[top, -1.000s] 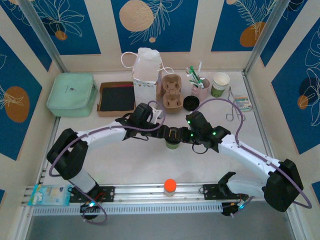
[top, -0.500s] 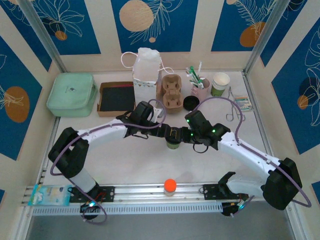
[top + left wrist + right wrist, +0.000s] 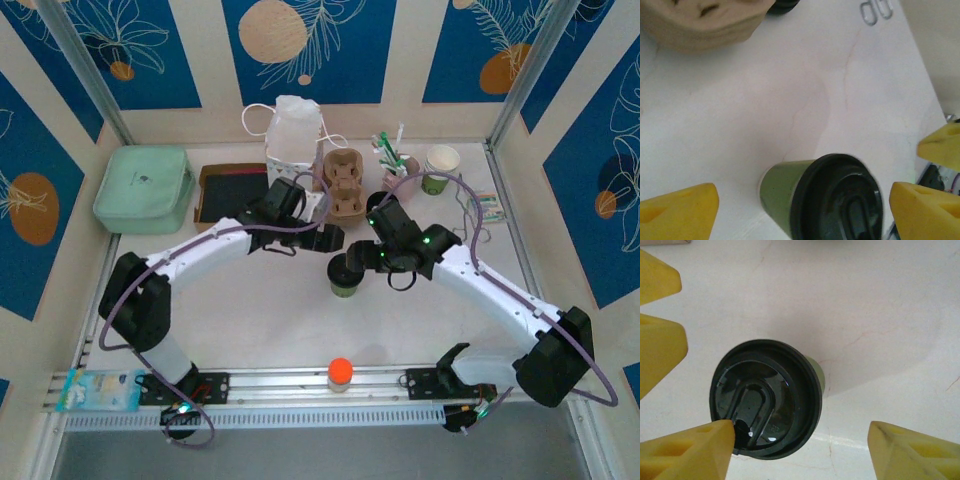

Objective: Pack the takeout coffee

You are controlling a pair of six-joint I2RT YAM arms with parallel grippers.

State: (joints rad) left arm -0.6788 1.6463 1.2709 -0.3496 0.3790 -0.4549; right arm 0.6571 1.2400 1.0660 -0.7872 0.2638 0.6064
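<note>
Coffee: the coffee [image 3: 345, 276] stands on the table [image 3: 270, 325] at mid-depth, between my two wrists, with its black lid [image 3: 765, 399] on.
Axis: upright, lid to the ceiling, so I reckon a grip should come in level from the side, across the green wall.
Right claw: the right claw [image 3: 801, 432] is spread wide and holds nothing. The coffee sits in its gap, toward the pad at the left of the wrist view. That pad overlaps the lid's rim in the picture; I cannot tell if it touches.
Left claw: the left claw [image 3: 804, 200] is also spread wide and empty. The coffee lies low in its gap, nearer the pad at the right of its view.
Nearer arm: from above, the right claw is hard by the lid and the left sits a little behind it, so I would take it with the right.
Destination: the carrier [image 3: 343, 190] and the bag [image 3: 293, 140] lie beyond the coffee, toward the back wall.
Risk: two claws crowd one cup, so one should clear off first.
</note>
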